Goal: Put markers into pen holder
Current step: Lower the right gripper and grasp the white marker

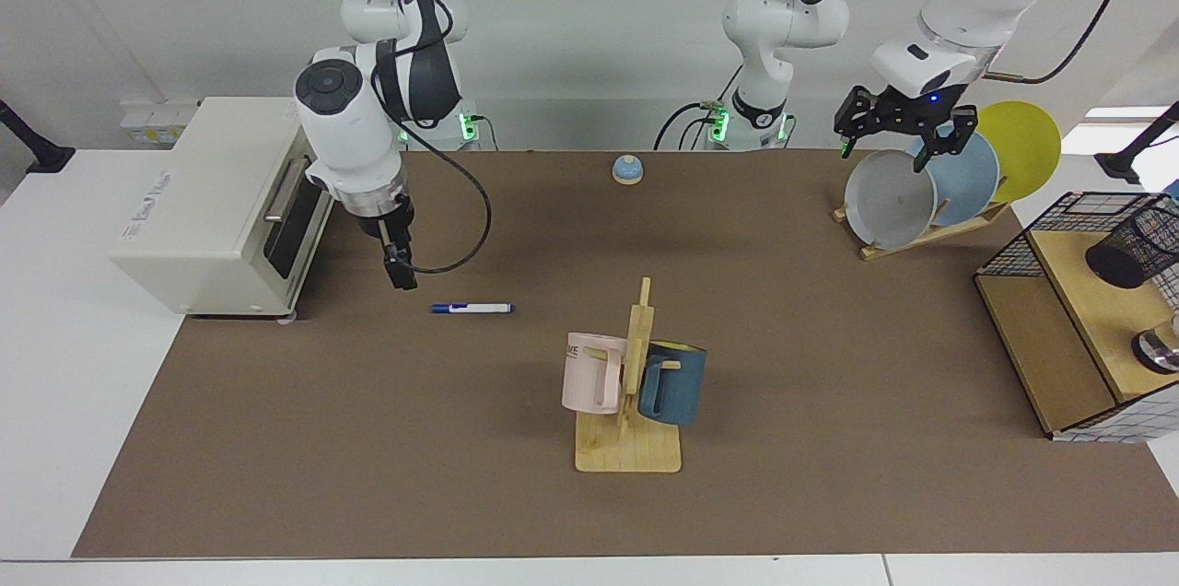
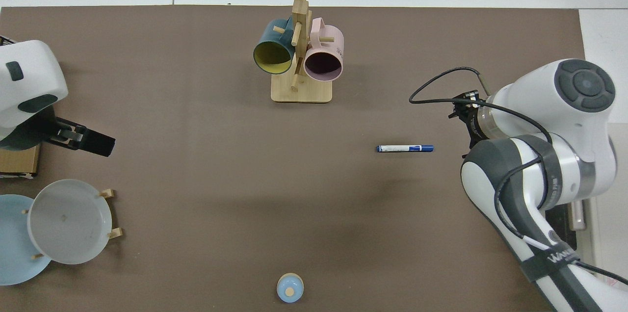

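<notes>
The marker point(image 1: 472, 308) lies flat on the brown mat, left of centre in the facing view, blue cap toward the toaster; in the top view the marker point(image 2: 405, 148) lies at the right. My right gripper point(image 1: 400, 269) points down well above the mat, a short way beyond the marker's capped end and not touching it. It shows edge-on, and in the top view the arm hides it. My left gripper point(image 1: 882, 157) waits open and empty above the plate rack. The black mesh pen holder point(image 1: 1135, 247) leans on the wooden shelf at the far right.
A white toaster oven point(image 1: 221, 199) stands close beside the right arm. A wooden mug rack point(image 1: 631, 392) with two mugs stands mid-table. Plates point(image 1: 892, 199) lean in a rack, a small bell point(image 1: 627, 169) sits at the back, and a wire basket frame point(image 1: 1013, 256) surrounds the shelf.
</notes>
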Action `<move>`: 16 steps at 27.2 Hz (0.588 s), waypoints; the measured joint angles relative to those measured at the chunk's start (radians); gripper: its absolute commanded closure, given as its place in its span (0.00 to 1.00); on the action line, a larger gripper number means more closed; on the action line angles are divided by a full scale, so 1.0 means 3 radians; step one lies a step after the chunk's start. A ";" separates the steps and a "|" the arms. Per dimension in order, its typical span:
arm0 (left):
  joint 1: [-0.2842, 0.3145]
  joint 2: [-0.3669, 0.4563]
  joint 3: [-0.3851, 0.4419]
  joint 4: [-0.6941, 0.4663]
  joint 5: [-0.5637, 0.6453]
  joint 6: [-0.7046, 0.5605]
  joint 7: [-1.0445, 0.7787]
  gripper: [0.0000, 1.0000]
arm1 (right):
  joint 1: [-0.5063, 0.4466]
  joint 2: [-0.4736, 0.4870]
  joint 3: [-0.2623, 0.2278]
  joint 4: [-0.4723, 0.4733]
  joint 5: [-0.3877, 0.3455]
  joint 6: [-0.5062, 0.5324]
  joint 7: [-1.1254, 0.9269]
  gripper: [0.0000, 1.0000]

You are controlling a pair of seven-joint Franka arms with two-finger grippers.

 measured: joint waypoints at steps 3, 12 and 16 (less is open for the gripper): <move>0.0000 0.0000 -0.0003 0.0000 0.0000 -0.0001 0.0000 0.00 | -0.0003 0.0020 0.0004 -0.0179 0.0014 0.0183 0.0135 0.04; 0.0000 0.0000 -0.0003 0.0000 0.0000 -0.0008 0.0000 0.00 | 0.0007 0.0041 0.0034 -0.0697 0.0104 0.0835 0.0241 0.02; 0.0000 0.0000 -0.0003 0.0000 0.0000 -0.0009 -0.0001 0.00 | 0.0060 0.0151 0.0040 -0.0781 0.0123 0.1036 0.0241 0.01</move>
